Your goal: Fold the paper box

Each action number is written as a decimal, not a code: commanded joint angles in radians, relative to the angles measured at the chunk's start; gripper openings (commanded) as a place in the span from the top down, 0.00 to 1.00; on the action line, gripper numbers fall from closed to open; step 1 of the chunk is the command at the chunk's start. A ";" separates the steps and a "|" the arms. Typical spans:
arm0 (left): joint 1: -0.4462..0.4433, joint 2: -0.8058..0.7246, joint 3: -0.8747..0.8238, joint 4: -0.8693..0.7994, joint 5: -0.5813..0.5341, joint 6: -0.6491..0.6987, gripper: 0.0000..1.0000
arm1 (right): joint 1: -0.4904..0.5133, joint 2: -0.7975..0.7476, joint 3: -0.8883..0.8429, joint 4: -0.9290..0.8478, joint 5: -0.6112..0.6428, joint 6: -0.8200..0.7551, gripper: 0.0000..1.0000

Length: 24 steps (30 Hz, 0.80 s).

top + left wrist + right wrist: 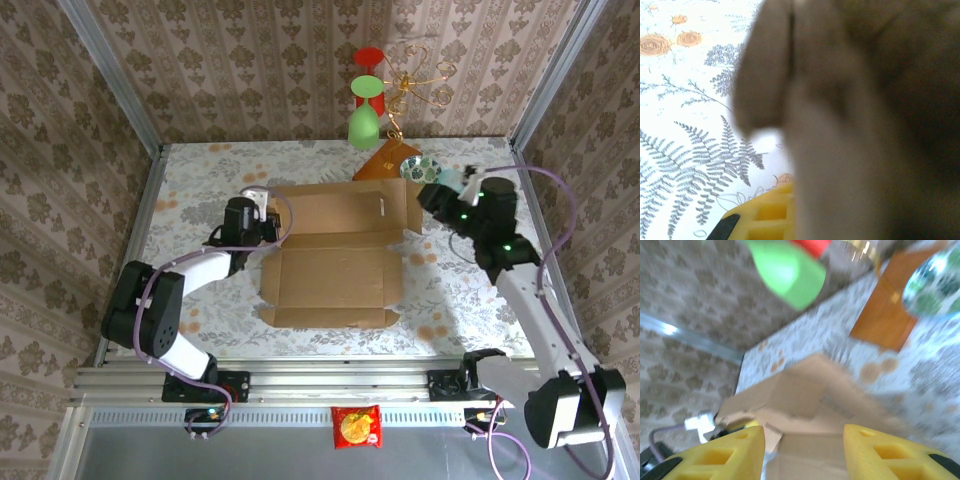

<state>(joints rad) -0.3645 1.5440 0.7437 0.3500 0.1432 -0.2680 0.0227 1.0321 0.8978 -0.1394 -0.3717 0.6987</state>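
- The paper box [335, 255]: plain brown cardboard, matt and faintly fibrous (its cut edges look rougher in the right wrist view).
- Table cover [190, 180]: a matt white sheet printed with grey ferns and orange flowers. Whether it is cloth or paper cannot be told.
- Wooden slab [380, 165]: orange-brown with a glossy finish.
- Wire stand [418, 75]: thin, shiny gold metal.
- Fingers [880, 450] of the right gripper [805, 455]: smooth yellow plastic with moulded recesses.
- Frame rails [330, 385]: bare silvery metal with a dull sheen.
- Arm shells [140, 305]: white and black plastic, slightly glossy.
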 commanded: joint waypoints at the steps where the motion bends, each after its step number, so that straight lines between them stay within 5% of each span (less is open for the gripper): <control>1: 0.049 0.001 0.056 -0.014 0.202 0.030 1.00 | -0.076 0.012 0.010 -0.063 0.019 -0.141 0.54; 3: 0.077 0.015 0.076 -0.021 0.262 0.036 1.00 | -0.088 0.040 0.003 -0.019 0.025 -0.230 0.53; 10: 0.146 0.089 0.153 -0.067 0.385 0.049 1.00 | -0.087 0.160 -0.043 0.212 -0.345 -0.495 0.57; 19: 0.160 0.123 0.197 -0.092 0.420 0.079 1.00 | -0.057 0.202 0.006 0.071 -0.444 -0.787 0.54; 24: 0.178 0.137 0.216 -0.120 0.456 0.111 1.00 | -0.073 0.284 0.081 0.063 -0.492 -0.802 0.56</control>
<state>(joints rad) -0.2058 1.6650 0.9230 0.2485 0.5350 -0.1936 -0.0418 1.2835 0.9226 -0.0570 -0.7952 -0.0319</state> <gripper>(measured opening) 0.067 0.441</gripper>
